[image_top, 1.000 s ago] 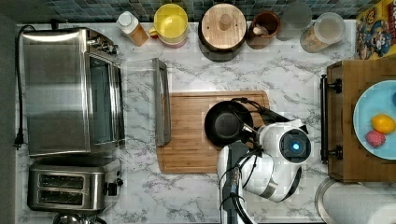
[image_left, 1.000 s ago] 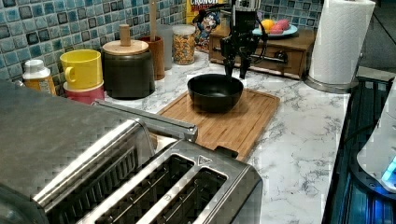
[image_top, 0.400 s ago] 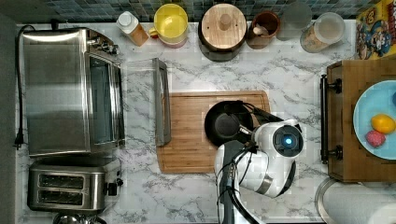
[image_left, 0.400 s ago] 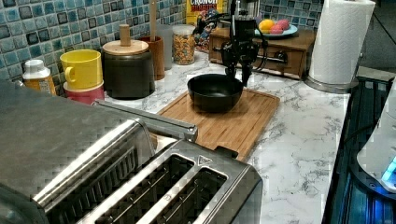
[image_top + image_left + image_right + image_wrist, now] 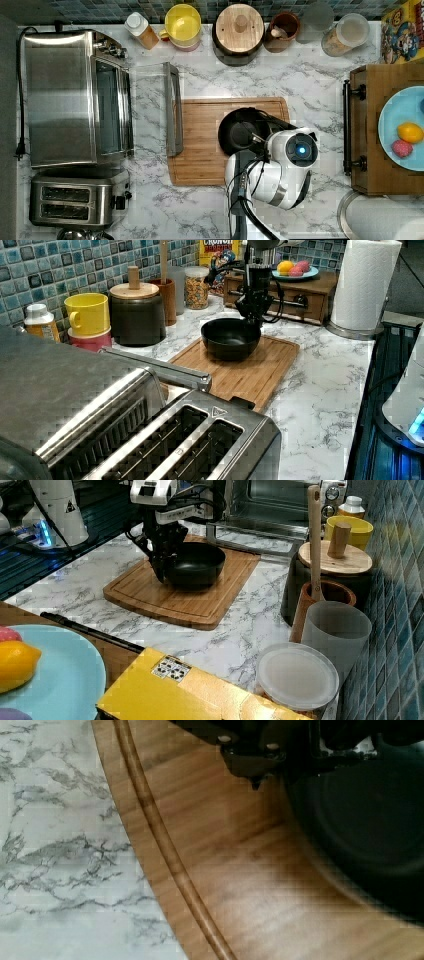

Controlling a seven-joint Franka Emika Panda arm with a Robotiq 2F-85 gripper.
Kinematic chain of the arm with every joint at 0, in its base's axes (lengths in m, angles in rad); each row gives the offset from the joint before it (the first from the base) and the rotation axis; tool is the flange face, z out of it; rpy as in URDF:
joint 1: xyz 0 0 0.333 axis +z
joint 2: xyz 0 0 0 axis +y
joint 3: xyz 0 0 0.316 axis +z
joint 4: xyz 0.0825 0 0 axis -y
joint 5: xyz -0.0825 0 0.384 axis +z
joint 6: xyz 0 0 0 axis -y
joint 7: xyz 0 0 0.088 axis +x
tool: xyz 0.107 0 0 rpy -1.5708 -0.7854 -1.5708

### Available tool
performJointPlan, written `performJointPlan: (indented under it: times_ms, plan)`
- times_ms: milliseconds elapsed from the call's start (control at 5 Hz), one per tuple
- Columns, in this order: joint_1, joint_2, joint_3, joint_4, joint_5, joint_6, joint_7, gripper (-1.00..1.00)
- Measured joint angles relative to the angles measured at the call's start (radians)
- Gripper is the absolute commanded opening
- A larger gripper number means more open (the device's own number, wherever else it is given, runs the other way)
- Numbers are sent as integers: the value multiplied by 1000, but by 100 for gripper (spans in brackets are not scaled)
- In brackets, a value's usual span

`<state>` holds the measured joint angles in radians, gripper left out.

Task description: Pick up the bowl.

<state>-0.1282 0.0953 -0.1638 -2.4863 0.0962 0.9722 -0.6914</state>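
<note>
- Lower now than a second ago, the gripper (image 5: 162,572) straddles the rim of the bowl (image 5: 196,562).
- Its fingers are spread, not yet pinching.
- Bowl sits on the cutting board (image 5: 200,605), ready for grasping.

The bowl (image 5: 231,338) is seen as glossy black, smooth inside. Under it, the cutting board (image 5: 200,145) is shown in warm wood grain with a satin sheen. The desk (image 5: 310,75) is finished in polished white-grey marble. Brushed, shiny metal is worn by the toaster (image 5: 75,200) and oven (image 5: 65,97).
</note>
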Motion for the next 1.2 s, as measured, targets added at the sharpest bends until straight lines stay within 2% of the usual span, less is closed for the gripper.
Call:
performJointPlan:
  times_ms: [600, 800, 1000, 1200]
  plan:
    - [-4, -11, -9, 8, 5, -22, 6, -100]
    - [-15, -37, 1, 6, 61, -89, 6, -100]
    - [-14, -82, 2, 6, 79, -188, 6, -100]
    - [-15, -120, 1, 6, 74, -189, 90, -100]
